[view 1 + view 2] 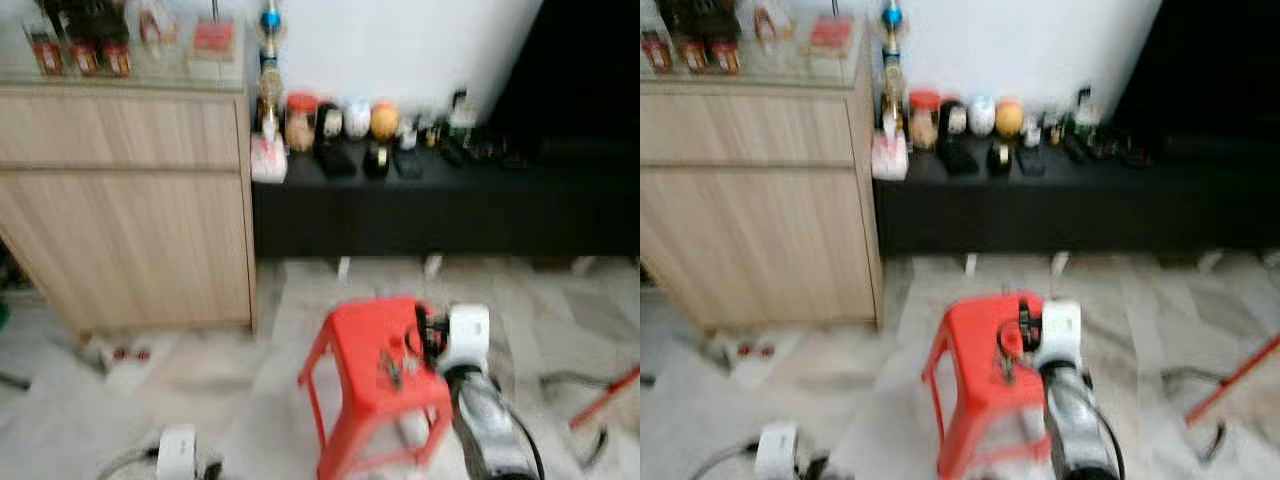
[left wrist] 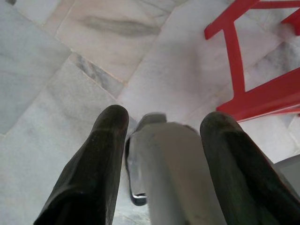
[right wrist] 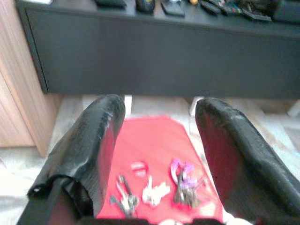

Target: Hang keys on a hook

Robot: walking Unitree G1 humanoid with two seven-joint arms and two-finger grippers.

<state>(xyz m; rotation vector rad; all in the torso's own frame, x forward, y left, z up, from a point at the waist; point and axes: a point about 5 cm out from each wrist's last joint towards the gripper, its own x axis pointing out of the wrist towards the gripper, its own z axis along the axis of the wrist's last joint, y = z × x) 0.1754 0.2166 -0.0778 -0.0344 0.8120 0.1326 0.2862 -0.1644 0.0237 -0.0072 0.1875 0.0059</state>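
Several bunches of keys (image 3: 154,192) lie on the top of a red plastic stool (image 1: 375,370); one bunch carries purple tags (image 3: 183,180) and another is a silver ring (image 3: 124,197). My right gripper (image 3: 159,110) hovers just above the stool's near right edge, open, with the keys showing between its fingers and nothing held. In the left eye view the same gripper (image 1: 428,335) sits at the stool's right side. My left gripper (image 2: 164,122) hangs low over the marble floor beside a stool leg, open, with a blurred pale grey shape beyond its fingers.
A light wooden cabinet (image 1: 130,200) stands at the left. A low black bench (image 1: 450,205) with jars and small items runs along the white wall behind the stool. A red rod (image 1: 605,398) and cables lie on the floor at the right.
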